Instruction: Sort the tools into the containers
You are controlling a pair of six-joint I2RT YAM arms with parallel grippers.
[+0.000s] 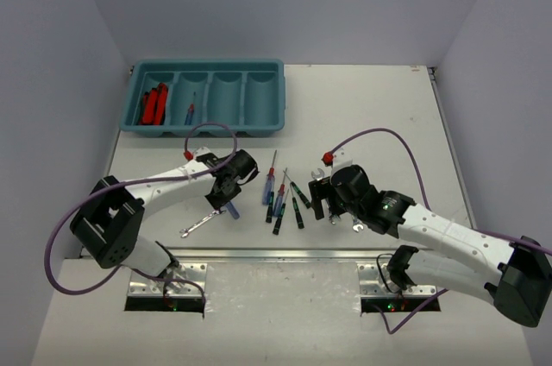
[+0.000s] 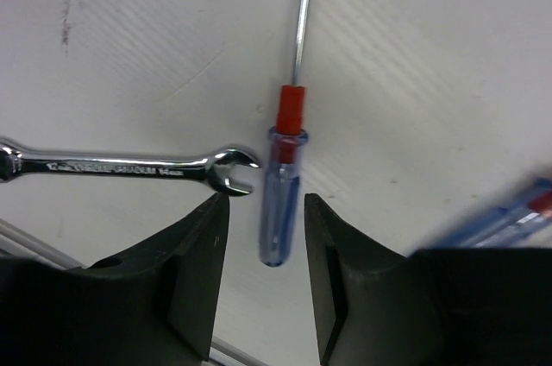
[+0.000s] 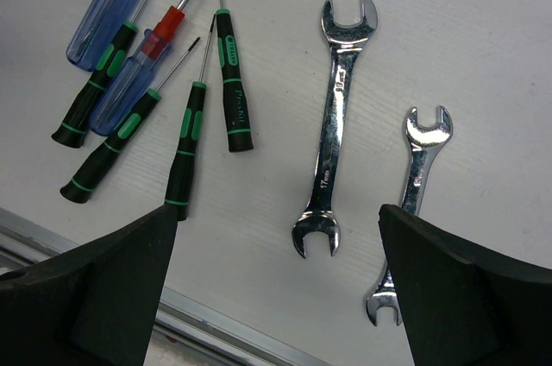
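The teal tray [image 1: 259, 124] lies at the back left. Red-handled pliers [image 1: 153, 104] lie in its leftmost compartment and a red/blue screwdriver [image 1: 190, 113] in the second. My left gripper [image 1: 226, 200] is open and low over the table. In the left wrist view its fingertips [image 2: 216, 211] stand either side of the handle end of a red/blue screwdriver [image 2: 280, 211], not touching it. A silver wrench [image 2: 129, 165] lies just left. My right gripper [image 3: 276, 219] is open wide above two silver wrenches [image 3: 336, 124] [image 3: 416, 193].
A cluster of black/green screwdrivers [image 3: 185, 146] and red/blue screwdrivers [image 3: 138, 55] lies mid-table [image 1: 280, 195] between the arms. The metal front edge [image 1: 276, 254] runs just below the tools. A purple cable [image 1: 379, 137] arcs over the right arm.
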